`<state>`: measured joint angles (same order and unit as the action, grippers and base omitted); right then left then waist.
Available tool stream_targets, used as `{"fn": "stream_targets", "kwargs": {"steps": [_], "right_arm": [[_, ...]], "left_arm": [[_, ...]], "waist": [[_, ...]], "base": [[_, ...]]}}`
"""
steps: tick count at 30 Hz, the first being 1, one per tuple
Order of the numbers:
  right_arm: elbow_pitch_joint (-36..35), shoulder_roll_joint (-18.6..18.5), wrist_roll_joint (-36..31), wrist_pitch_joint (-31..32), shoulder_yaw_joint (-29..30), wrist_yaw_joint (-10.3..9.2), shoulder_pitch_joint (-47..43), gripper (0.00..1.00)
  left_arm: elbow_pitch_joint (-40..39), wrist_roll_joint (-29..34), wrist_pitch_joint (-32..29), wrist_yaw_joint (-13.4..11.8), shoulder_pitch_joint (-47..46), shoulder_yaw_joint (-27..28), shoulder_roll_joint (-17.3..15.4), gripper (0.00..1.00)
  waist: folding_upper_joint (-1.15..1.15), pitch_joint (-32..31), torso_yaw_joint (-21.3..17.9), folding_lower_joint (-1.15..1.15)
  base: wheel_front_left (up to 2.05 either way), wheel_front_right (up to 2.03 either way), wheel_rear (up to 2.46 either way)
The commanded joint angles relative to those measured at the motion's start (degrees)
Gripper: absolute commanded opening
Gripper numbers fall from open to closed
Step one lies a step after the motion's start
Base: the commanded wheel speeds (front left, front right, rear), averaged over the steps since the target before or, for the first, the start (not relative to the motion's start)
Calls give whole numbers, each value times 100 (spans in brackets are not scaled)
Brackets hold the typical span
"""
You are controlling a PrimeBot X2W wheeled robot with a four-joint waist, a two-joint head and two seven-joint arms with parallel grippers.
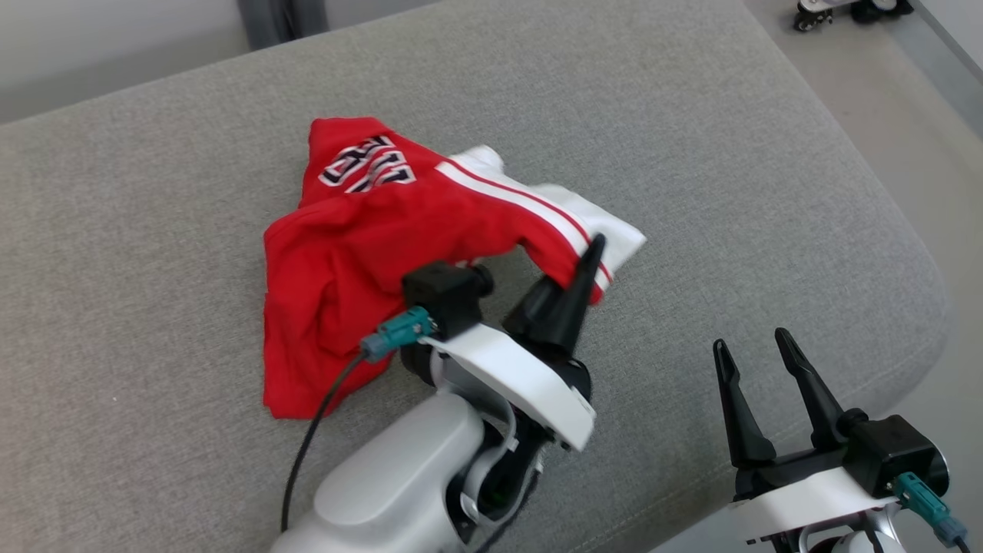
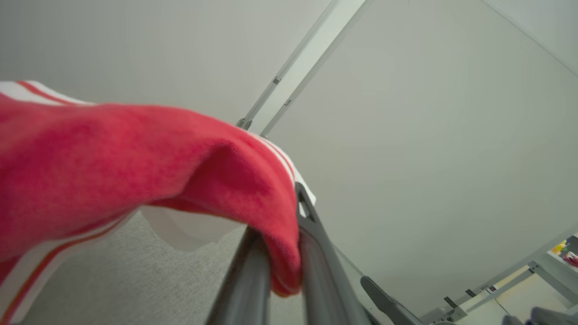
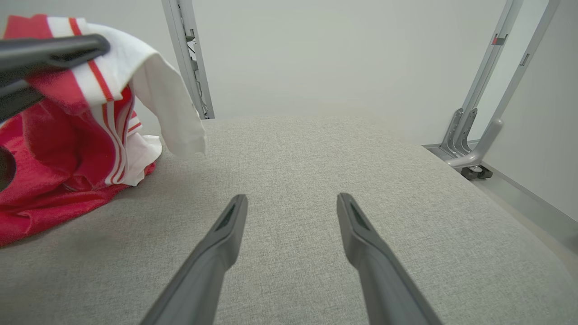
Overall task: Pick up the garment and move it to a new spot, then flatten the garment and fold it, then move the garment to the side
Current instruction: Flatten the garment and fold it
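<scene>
Surface: a grey fabric cushion (image 1: 153,230) spans the head view; its left part is bare.

Item 1, centre-left: the red shirt (image 1: 361,253) lies crumpled on the cushion. Navy-and-white lettering shows on a raised fold at the top, too creased to read. A white sleeve section with red stripes runs along its right side. The lower left portion rests flat on the fabric; the right edge is lifted clear of the cushion and drapes from the grip point.

Item 2, centre: the left gripper (image 1: 593,250) reaches up from the lower middle, its two dark fingers drawn together and clamped on a fold of the red shirt beside the striped band. The left wrist view confirms red cloth pinched between the two fingers and hanging over them. A black cable with a teal connector (image 1: 395,332) runs from the wrist camera housing.

Item 3, lower right: the right gripper (image 1: 751,342) stands with fingers spread well apart, nothing between them, above bare cushion near its front right corner, apart from the shirt.

Item 4, far right: pale floor (image 1: 883,100) beyond the cushion edge, with a wheeled foot (image 1: 814,15) at the top corner.
</scene>
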<state>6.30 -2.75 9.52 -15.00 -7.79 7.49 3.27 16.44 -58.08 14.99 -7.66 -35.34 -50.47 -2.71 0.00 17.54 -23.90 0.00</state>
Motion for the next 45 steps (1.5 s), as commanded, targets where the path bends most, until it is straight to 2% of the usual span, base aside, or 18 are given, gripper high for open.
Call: {"fn": "stream_targets", "kwargs": {"steps": [1, 3, 4, 5, 8, 11, 16, 19, 22, 26, 29, 32, 36, 39, 45], "right_arm": [[12, -24, 36, -28, -5, 1, 46, 100], [29, -26, 80, -29, 5, 1, 37, 100], [34, -25, 101, -28, -2, 1, 44, 100], [40, -24, 118, -29, -10, 1, 56, 100], [68, -26, 171, -28, -21, 1, 113, 100], [68, -25, 212, -28, 28, 1, 117, 100], [101, -26, 159, -29, 165, 1, -11, 100], [106, -26, 145, -28, 239, 1, -55, 100], [107, -25, 64, -28, 360, 1, -175, 100], [80, -27, -8, -28, 452, 1, -259, 100], [71, -25, -71, -28, 432, 1, -280, 100], [78, -26, -86, -29, 393, 1, -271, 100], [80, -25, -117, -28, 313, 1, -172, 100], [80, -28, -114, -28, 277, 1, -144, 100], [82, -27, -165, -28, 293, 1, -183, 100]], "left_arm": [[-93, -106, 26, -29, -3, -167, -38, 0], [-273, -418, 26, 61, 82, -432, -27, 0], [-317, -559, 19, 78, 132, -570, -34, 38], [-303, -753, 15, 110, 169, -773, -40, 100], [-160, -1310, -22, 175, -7, -1495, -32, 100], [-171, -1937, -228, 251, -185, -1909, -36, 100], [-344, -2548, -455, 349, -420, -2113, -28, 100], [-385, -2636, -555, 393, -453, -2127, -33, 100], [-582, -2332, -334, 221, -493, -1962, -711, 100], [-853, -2449, -134, -91, -168, -1440, -1552, 100], [-768, -2356, -71, -328, -75, -1142, -2218, 100], [-547, -2512, -54, -402, 51, -898, -2471, 100], [-158, -2663, -232, -187, -10, -827, -2570, 100], [96, -2805, -484, 87, -76, -882, -2426, 100], [777, -2527, -725, 302, -299, -1151, -2351, 100]], "waist": [[0, 101, -93, 0], [0, 141, -126, 0], [0, 160, -140, 0], [0, 172, -154, 0], [0, 193, -189, 0], [0, 179, -155, 0], [0, 4, 19, 0], [0, -119, 101, 0], [0, -353, 277, 0], [0, -509, 428, 0], [0, -542, 518, 0], [0, -534, 562, 0], [0, -460, 557, 0], [0, -412, 513, 0], [0, -352, 390, 0]], "base": [[0, 0, 0], [0, 0, 0], [0, 0, 0], [0, 0, 0], [0, 0, 0], [0, 0, 0], [0, 0, 0], [0, 0, 0], [0, 0, 0], [0, 0, 0], [0, 0, 0], [0, 0, 0], [0, 0, 0], [0, 0, 0], [0, 0, 0]]}}
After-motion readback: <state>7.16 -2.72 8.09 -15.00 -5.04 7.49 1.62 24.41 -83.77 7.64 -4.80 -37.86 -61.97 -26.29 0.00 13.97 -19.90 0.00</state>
